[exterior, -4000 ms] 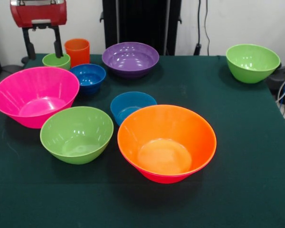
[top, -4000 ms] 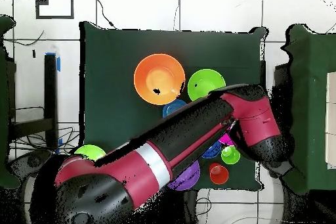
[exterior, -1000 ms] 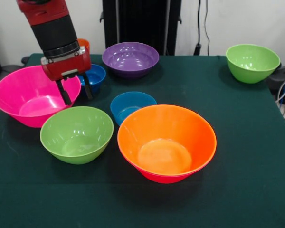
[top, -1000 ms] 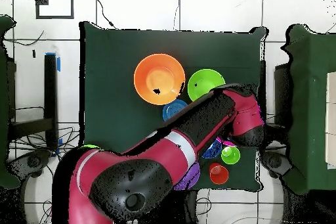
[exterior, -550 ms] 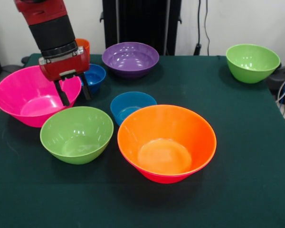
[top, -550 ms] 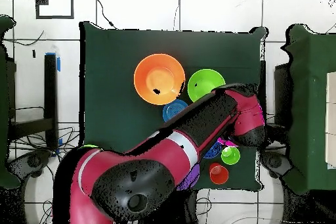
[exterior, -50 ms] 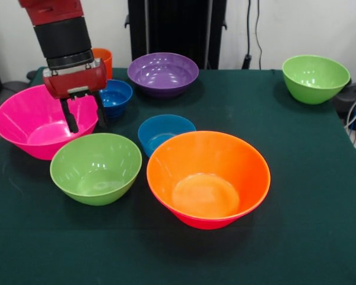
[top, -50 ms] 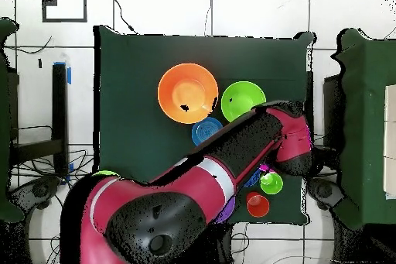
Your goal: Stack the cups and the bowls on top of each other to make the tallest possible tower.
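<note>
My gripper (exterior, -50 ms: 85, 117) is open and hangs over the right rim of the big pink bowl (exterior, -50 ms: 29, 124), one finger inside the bowl and one outside it. Just behind it are a small blue bowl (exterior, -50 ms: 117, 95) and the orange cup (exterior, -50 ms: 104, 57), partly hidden by the arm. The light-green cup (top, -50 ms: 271, 183) shows only in the overhead view, beside the orange cup (top, -50 ms: 257, 205). In front stand a green bowl (exterior, -50 ms: 95, 168), a second small blue bowl (exterior, -50 ms: 165, 130) and the big orange bowl (exterior, -50 ms: 207, 178), whose underside shows pink.
The purple bowl (exterior, -50 ms: 163, 72) stands at the back middle and another green bowl (exterior, -50 ms: 315, 77) at the back right corner of the dark green cloth (exterior, -50 ms: 296, 196). In the overhead view the arm (top, -50 ms: 232, 152) covers the pink bowl and the gripper.
The gripper came from the back left corner to the pink bowl, then shifted slightly left along its right rim. The fingers' spread looks unchanged.
</note>
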You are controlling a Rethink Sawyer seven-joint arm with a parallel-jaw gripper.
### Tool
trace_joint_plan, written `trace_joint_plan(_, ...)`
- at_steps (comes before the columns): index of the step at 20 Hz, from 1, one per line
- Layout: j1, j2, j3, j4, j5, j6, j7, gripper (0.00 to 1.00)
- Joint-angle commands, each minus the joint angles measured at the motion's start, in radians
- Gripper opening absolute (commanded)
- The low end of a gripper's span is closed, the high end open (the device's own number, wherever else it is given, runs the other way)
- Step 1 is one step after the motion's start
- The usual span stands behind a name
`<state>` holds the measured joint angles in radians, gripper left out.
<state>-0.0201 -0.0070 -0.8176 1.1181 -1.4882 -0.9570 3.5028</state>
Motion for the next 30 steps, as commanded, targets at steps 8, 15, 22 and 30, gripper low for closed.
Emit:
trace_joint_plan(8,0.011,-0.011,0.117,0.133,0.101,0.175,0.046,1.0)
trace_joint_plan(15,0.016,-0.011,0.127,0.13,0.099,0.177,0.051,1.0)
trace_joint_plan(22,0.032,-0.018,0.138,0.175,0.13,0.204,0.088,1.0)
trace_joint_plan(30,0.122,-0.063,0.088,0.252,0.108,0.22,0.223,1.0)
